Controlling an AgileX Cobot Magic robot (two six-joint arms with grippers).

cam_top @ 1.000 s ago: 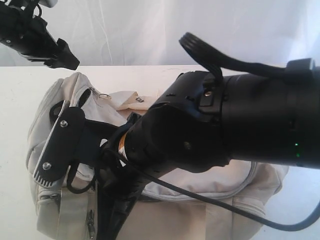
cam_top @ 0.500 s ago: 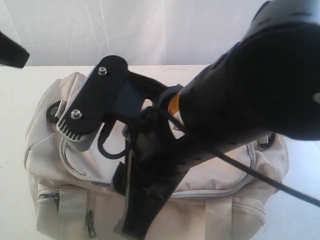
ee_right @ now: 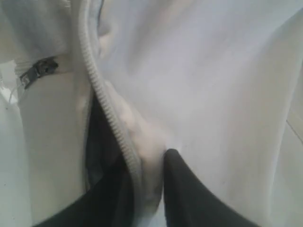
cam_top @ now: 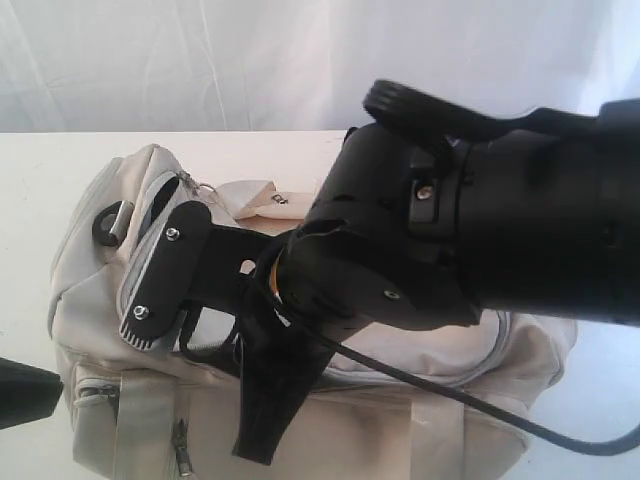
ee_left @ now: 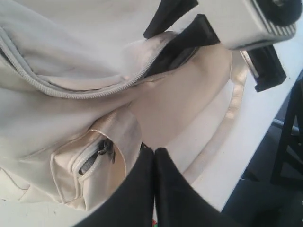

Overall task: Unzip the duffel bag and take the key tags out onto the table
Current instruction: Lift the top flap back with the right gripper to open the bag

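The beige duffel bag (cam_top: 85, 300) lies on the white table (cam_top: 40, 170). Its top zipper is open at the left end and dark lining (ee_left: 173, 52) shows. My right gripper (ee_right: 144, 161) is closing on the flap's zippered edge (ee_right: 102, 109), with one finger in the opening and the other outside; its screwed finger (cam_top: 160, 275) hides that spot in the exterior view. My left gripper (ee_left: 154, 149) is shut beside the bag's end pocket (ee_left: 90, 161), low at the near left (cam_top: 40, 392). A tiny red and green speck (ee_left: 154, 222) shows between its fingers; I cannot tell what it is. No key tags are clearly visible.
The right arm (cam_top: 500, 230) and its cable (cam_top: 450, 405) cover much of the bag's top. A black D-ring (cam_top: 105, 225) sits at the bag's left end. A pale strap (ee_left: 236, 90) lies on the table near its edge (ee_left: 258, 142), with dark floor beyond.
My left gripper has come from the upper left down to the near left beside the bag. The right gripper rose over the bag, then dropped back to the open left end.
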